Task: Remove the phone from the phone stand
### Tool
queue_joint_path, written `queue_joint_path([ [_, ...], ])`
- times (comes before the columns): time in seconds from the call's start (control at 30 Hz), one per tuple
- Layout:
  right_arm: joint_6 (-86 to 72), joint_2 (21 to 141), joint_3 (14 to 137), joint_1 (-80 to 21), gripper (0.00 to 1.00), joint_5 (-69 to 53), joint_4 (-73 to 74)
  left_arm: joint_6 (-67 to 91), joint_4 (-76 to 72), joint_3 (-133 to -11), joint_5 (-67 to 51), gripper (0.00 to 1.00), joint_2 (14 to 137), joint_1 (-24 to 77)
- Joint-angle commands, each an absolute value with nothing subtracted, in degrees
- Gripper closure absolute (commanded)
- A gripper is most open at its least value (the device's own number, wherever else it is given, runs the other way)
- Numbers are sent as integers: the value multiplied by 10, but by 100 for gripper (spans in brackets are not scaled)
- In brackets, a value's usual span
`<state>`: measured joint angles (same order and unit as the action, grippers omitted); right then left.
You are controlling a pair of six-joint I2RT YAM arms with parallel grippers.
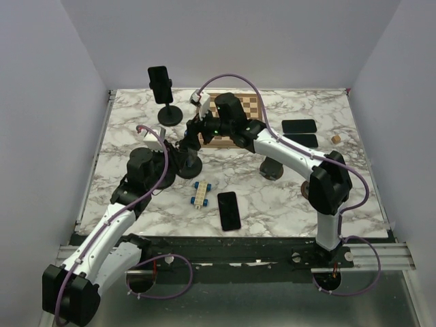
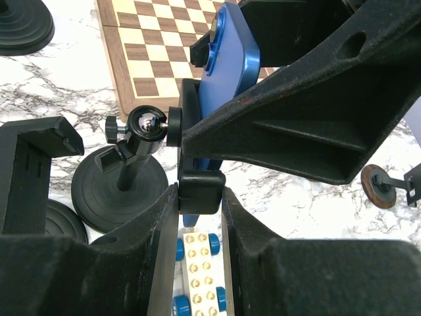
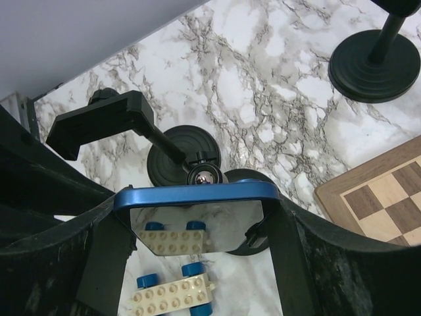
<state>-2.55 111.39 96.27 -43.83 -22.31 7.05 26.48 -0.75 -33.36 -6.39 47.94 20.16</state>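
Clearly we have both hands at work. Our right hand is pinching the glossy blue phone by its two long edges, one finger on each side. The mirror-like screen reflects the toy below. The phone sits near the middle of the marble-patterned desk, just in front of the wooden chessboard. It is tilted and rests against the cradle of the black round-based phone stand.

Our left hand is pressed onto the stand's lower black clamp block, with a finger touching it on each side. We see a sliver of blue beneath that block.

Just beside the stand lies a small cream and blue brick toy car, and an empty black stand with a flat holder is close by. In the top view a black phone lies flat near the front edge. Two more black phones lie at the right, and a tall black stand holding a dark phone rises at the back left.
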Motion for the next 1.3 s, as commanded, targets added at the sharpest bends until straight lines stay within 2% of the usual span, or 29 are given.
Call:
queue_joint_path([
  [0.0, 94, 1125, 936, -350, 99, -62, 73, 274, 92, -324, -90, 100, 452, 175],
  [0.13, 116, 1132, 973, -348, 99, -183, 142, 270, 86, -324, -108, 100, 461, 162],
  [0.3, 106, 1122, 987, -348, 99, -272, 180, 276, 74, -327, -123, 100, 480, 159],
  [0.53, 10, 1074, 940, -353, 99, -349, 125, 282, 57, -331, -129, 100, 507, 159],
  [0.73, -99, 1006, 921, -378, 99, -363, 94, 288, 50, -333, -136, 100, 521, 159],
  [1.03, -238, 899, 817, -384, 99, -416, 31, 292, 31, -330, -135, 100, 527, 159],
  [1.2, -244, 851, 760, -384, 99, -322, 136, 299, 38, -341, -149, 100, 536, 159],
  [1.23, -240, 843, 744, -384, 99, -289, 159, 301, 44, -347, -157, 97, 540, 159],
  [1.27, -237, 831, 728, -384, 99, -267, 180, 304, 50, -352, -164, 89, 545, 159],
])
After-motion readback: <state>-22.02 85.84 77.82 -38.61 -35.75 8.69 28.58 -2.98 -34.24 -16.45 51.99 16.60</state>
